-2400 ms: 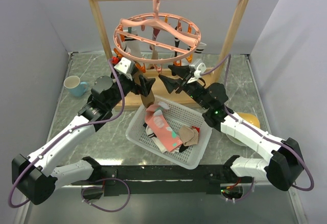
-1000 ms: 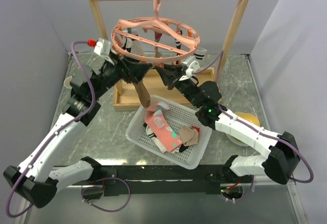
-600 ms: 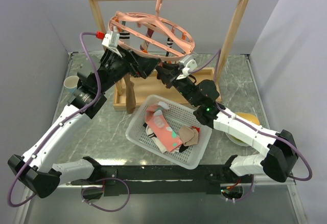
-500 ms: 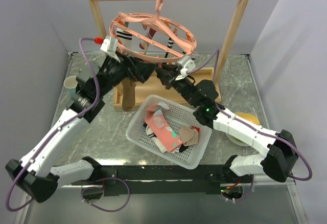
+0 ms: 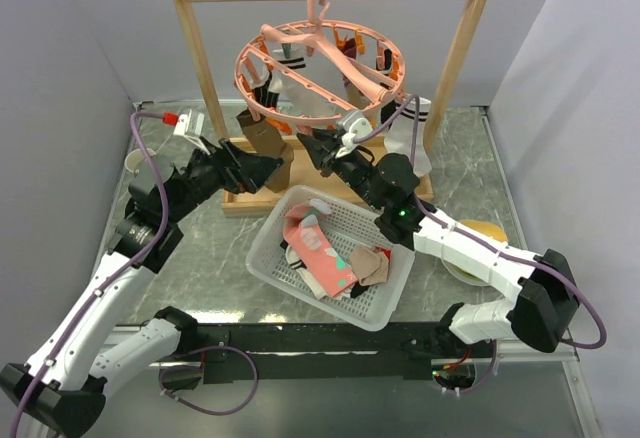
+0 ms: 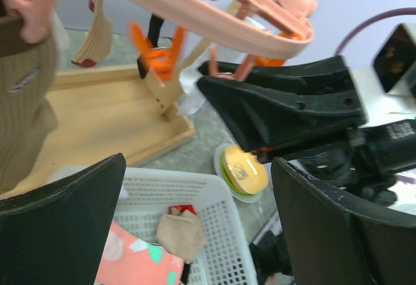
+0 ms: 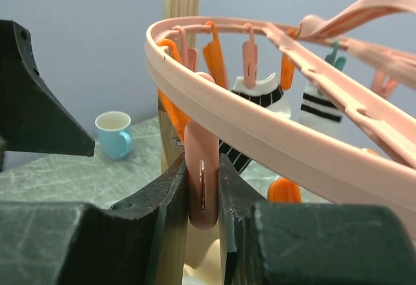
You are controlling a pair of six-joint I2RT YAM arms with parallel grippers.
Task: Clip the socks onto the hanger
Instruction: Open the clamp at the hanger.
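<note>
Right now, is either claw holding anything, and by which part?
The right claw pinches one pink clip hanging from the hanger, gripping the clip's lower half. The left claw is open and holds nothing.

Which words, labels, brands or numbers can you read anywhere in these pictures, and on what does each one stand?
No text can be read in any view.
brown sock: a small mark near its top, too blurred to read.
pink sock in the basket: only coloured patches, no letters.
</note>
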